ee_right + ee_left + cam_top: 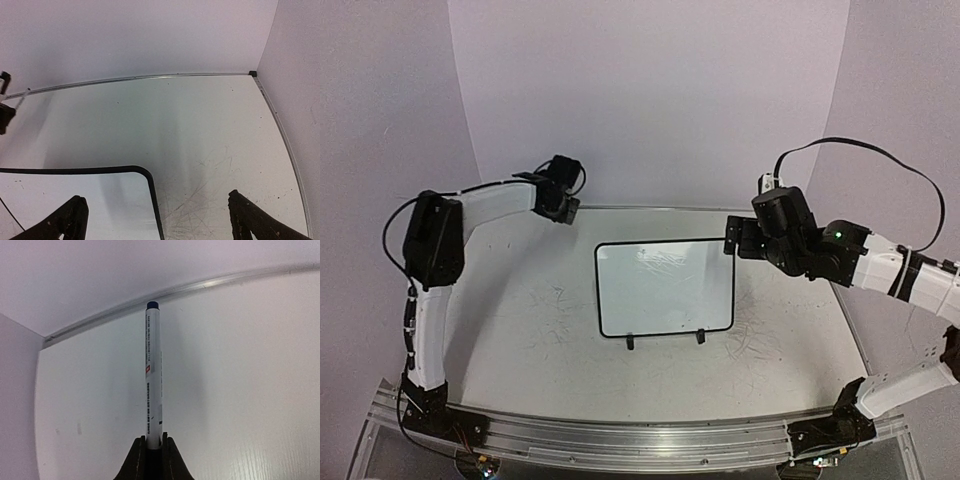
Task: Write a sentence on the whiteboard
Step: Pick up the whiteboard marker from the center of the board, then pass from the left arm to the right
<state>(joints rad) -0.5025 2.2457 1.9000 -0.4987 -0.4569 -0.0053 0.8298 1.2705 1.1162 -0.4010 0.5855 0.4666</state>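
Soft, even, faintly lilac light fills all three views, bright and without hard-edged shadows. From above, the small black-framed white whiteboard shows a streaky pale sheen near its top edge. The plain pale walls bow outward toward the picture's corners.

In the left wrist view, the slim white marker pen with a blue cap is sharp, though its small print is too fine to read. A faint grey shadow lies to its right. The thin metal rail along the table's back edge bends into an arc. The dark fingers of the left gripper clamped on the pen are nearly black.

In the right wrist view, the spread black fingertips of the right gripper look soft-edged. A broad dim shadow crosses the scuffed white tabletop.
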